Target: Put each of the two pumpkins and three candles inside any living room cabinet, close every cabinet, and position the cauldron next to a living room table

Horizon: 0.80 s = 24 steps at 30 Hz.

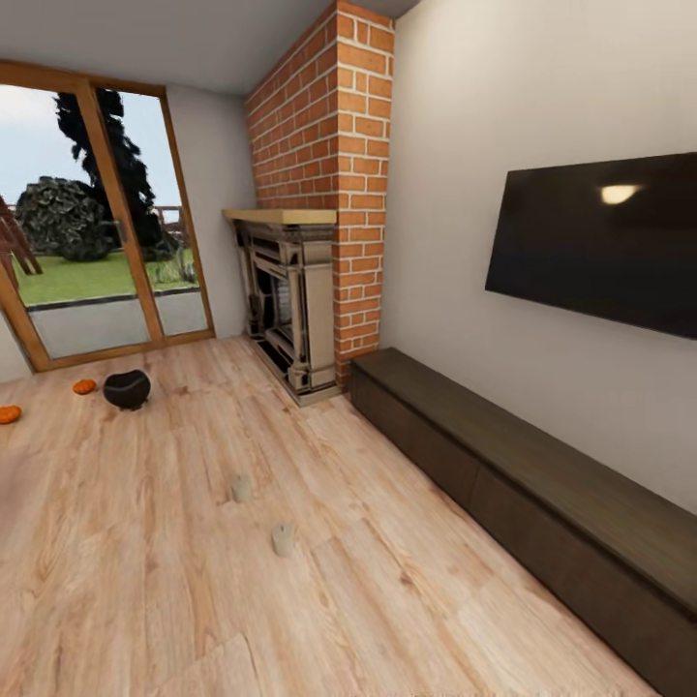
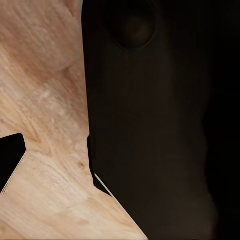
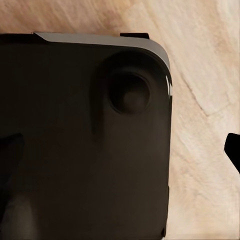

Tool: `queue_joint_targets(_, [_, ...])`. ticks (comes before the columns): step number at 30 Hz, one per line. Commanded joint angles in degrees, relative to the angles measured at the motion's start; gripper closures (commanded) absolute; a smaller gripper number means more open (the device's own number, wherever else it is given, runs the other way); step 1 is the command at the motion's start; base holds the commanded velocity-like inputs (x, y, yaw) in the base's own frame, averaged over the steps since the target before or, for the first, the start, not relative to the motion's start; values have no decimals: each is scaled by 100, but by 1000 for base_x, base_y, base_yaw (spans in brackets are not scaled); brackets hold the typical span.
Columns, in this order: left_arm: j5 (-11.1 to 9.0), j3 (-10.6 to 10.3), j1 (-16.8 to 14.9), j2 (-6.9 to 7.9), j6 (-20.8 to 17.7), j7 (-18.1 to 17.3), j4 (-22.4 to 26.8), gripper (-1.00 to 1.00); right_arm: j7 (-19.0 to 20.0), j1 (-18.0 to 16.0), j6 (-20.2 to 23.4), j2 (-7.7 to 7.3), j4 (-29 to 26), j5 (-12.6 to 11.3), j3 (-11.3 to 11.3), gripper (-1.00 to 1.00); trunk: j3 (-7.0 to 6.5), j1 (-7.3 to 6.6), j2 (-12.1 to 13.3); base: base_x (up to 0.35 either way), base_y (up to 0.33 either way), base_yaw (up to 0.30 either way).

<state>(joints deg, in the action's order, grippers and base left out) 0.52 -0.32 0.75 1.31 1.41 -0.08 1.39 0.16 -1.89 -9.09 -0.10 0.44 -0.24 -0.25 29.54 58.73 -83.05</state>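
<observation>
- Head view: the cauldron is a small squat black pot with a rounded body. It stands on the wooden floor near the glass door, far from the camera. I cannot tell if something is inside it.
- Head view: 2 small orange pumpkins lie on the floor. 1 pumpkin is just beside the cauldron, and the other pumpkin is at the edge of the picture, a little apart.
- Head view: 2 candles stand upright on the floor, well apart from the cauldron. They are short cream-grey cylinders with rounded tops. The far candle and the near candle are near each other but do not touch.
- Head view: the cabinet is long, low and dark brown, against the wall under the black television. All its flat fronts that show are closed, so its inside is hidden. Its far end is near the brick fireplace.
- Left wrist view: a big dark part of the robot covers much of the picture, above the wooden floor. A black piece shows at the edge. I cannot tell how the left claw stands.
- Right wrist view: a dark rounded body part with a round recess is over the floor. A small black tip shows at the edge. I cannot tell if the right claw is apart or together.
</observation>
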Motion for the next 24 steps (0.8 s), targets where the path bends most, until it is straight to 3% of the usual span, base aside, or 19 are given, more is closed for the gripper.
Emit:
queue_joint_targets(1, [7, -3, 4, 1, 8, -1, 10, -100, 2, -4, -21, 0, 6, -3, -2, -100, 10, 0, -2, 0, 0, -253])
queue_joint_targets(24, [10, -3, 4, 10, 8, -1, 10, -100, 1, -4, -23, -7, 8, -11, -9, -100, 80, 0, -2, 0, 0, -260])
